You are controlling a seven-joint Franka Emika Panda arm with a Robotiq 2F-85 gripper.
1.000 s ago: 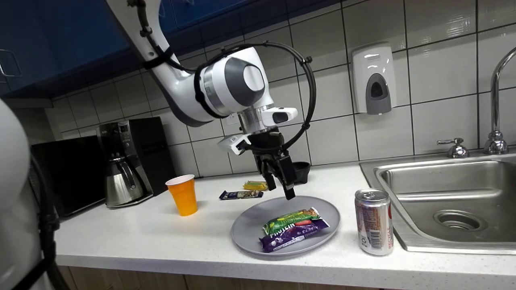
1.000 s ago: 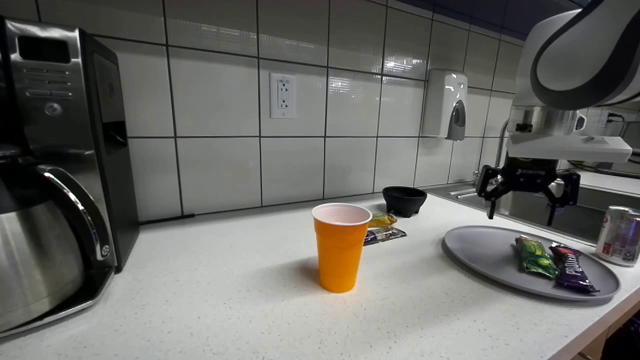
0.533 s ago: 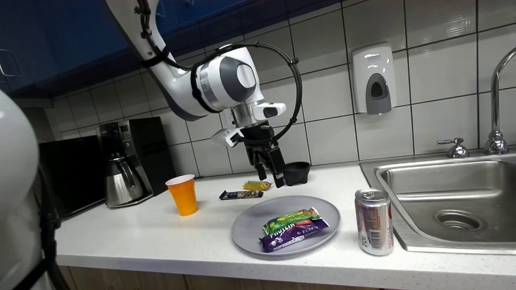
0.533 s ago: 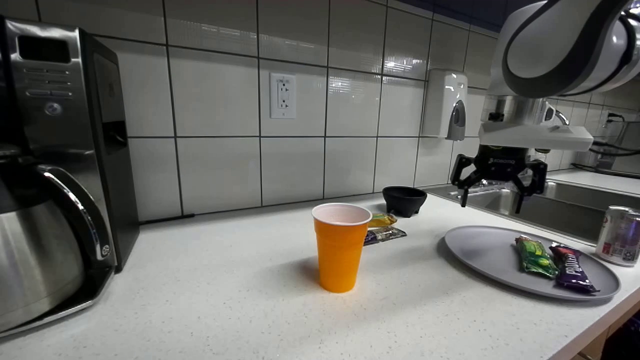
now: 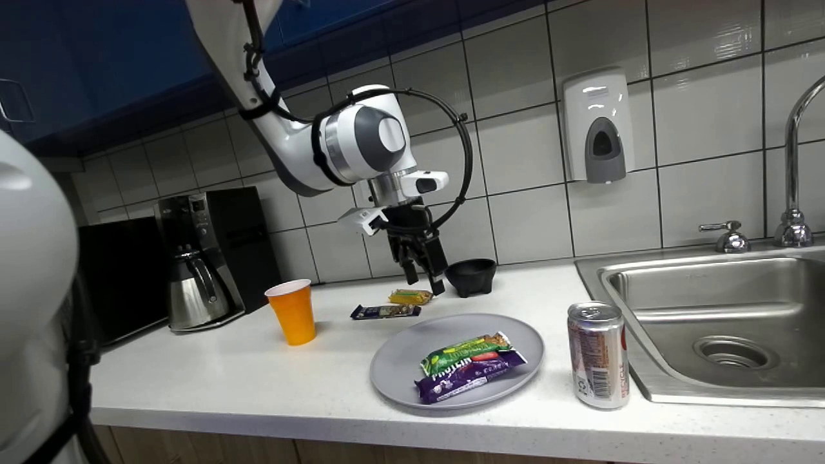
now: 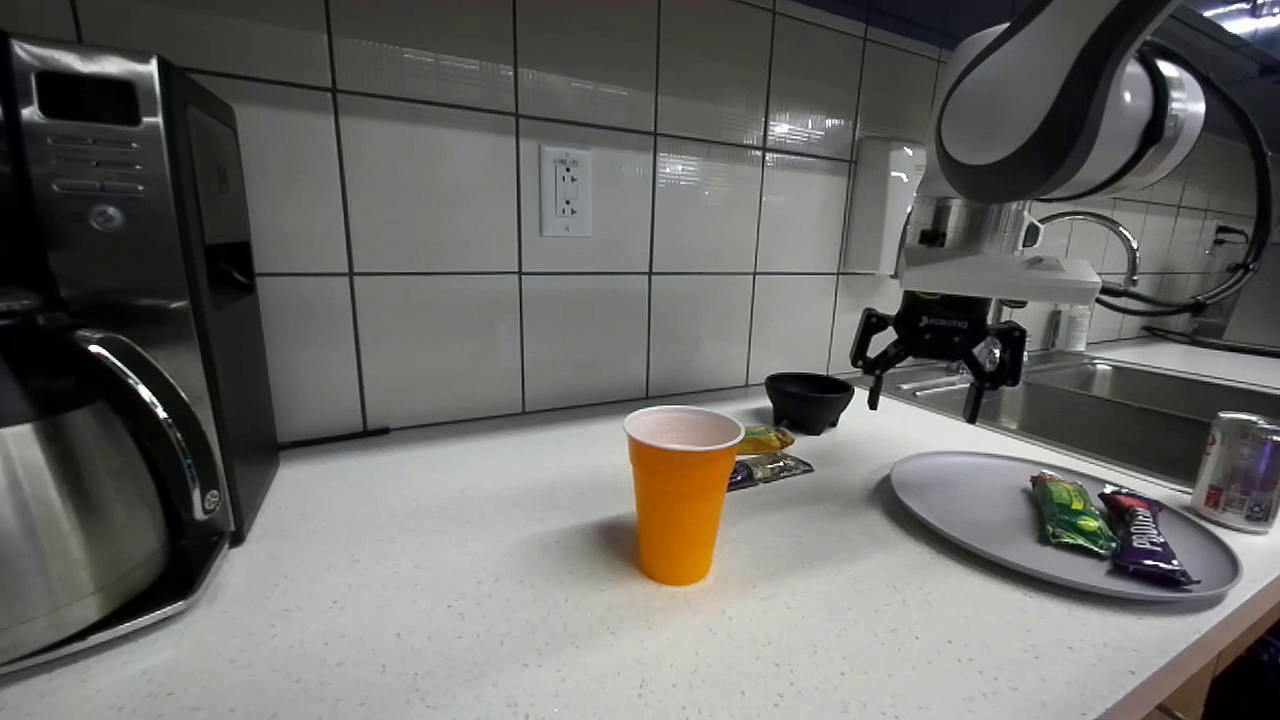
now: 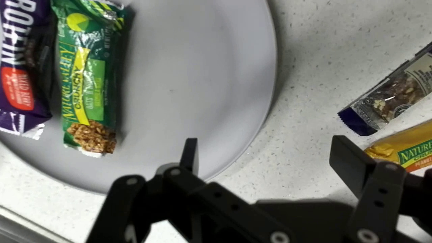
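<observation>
My gripper [image 5: 425, 285] is open and empty above the counter, between the grey plate and the wrapped bars by the wall. In an exterior view its spread fingers [image 6: 924, 405] hang above the plate's far side. In the wrist view the gripper [image 7: 265, 152] has one finger over the edge of the grey plate [image 7: 189, 67] and the other close to the yellow bar [image 7: 410, 148] in the picture. The dark blue bar [image 7: 391, 98] lies beside the yellow one. A green bar [image 7: 87, 74] and a purple bar [image 7: 20, 67] lie side by side on the plate.
A black bowl [image 5: 474, 277] stands near the wall, close behind the gripper. An orange cup [image 6: 680, 500] stands upright on the counter. A can [image 5: 598, 354] stands between plate and sink [image 5: 644, 377]. A coffee maker [image 5: 238, 238] stands at the other end.
The open gripper has moved left and somewhat up in both exterior views, away from above the plate and toward the bars and bowl. The plate, bars, cup and can have not moved.
</observation>
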